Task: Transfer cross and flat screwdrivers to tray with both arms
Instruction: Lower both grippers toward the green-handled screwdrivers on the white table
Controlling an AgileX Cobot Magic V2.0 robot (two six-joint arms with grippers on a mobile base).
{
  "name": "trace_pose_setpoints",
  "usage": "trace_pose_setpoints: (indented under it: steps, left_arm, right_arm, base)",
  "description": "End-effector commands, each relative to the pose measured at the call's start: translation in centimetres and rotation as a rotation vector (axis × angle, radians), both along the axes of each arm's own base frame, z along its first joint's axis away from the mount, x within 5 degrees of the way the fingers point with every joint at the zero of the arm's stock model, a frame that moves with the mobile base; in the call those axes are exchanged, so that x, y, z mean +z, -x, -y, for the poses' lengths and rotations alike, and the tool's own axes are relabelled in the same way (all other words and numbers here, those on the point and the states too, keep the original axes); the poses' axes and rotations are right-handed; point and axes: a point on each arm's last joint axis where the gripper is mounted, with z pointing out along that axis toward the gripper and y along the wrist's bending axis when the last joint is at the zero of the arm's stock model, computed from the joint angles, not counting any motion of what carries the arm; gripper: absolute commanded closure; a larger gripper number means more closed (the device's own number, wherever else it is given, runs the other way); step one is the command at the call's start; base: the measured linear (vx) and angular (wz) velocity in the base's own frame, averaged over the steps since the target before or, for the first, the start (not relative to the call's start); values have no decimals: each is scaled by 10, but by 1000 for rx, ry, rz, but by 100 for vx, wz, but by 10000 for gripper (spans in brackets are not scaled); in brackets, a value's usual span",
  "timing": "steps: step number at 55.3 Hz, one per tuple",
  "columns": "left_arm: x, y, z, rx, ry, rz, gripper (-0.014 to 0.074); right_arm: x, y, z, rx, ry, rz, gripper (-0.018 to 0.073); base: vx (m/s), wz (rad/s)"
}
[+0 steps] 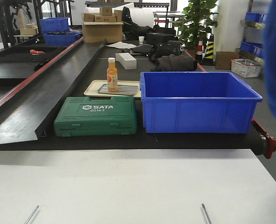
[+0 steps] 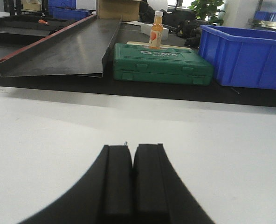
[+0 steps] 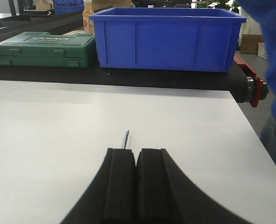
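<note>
We list the left screwdriver and right screwdriver, only their steel shafts showing, lying well apart on the white worktop, one before each arm, which we judge suits a two-armed pickup. Next, the left end effector: clenched, pads together, a shaft tip peeping just beyond. The right end effector is likewise clenched. We cannot tell that either grips anything. The grey tray rests far back in a beige tray behind the green case, with an orange bottle at its left end. The case is lettered "SATA", smaller digits beneath unclear. The bottle label is illegible, and the blue bin shows no writing.
</note>
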Motion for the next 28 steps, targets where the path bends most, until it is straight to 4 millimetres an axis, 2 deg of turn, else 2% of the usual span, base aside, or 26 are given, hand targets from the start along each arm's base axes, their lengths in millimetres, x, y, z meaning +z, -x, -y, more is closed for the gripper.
trace_pose_setpoints:
  steps: [1, 28]
  left_arm:
    - [18, 1, -1, 12, 14, 115, 602]
    - [19, 1, -1, 13, 15, 126, 602]
  right_arm:
    - [6, 0, 0, 3, -3, 84, 567]
    - [5, 0, 0, 3, -2, 81, 567]
  base:
    - [0, 0]
    - [0, 0]
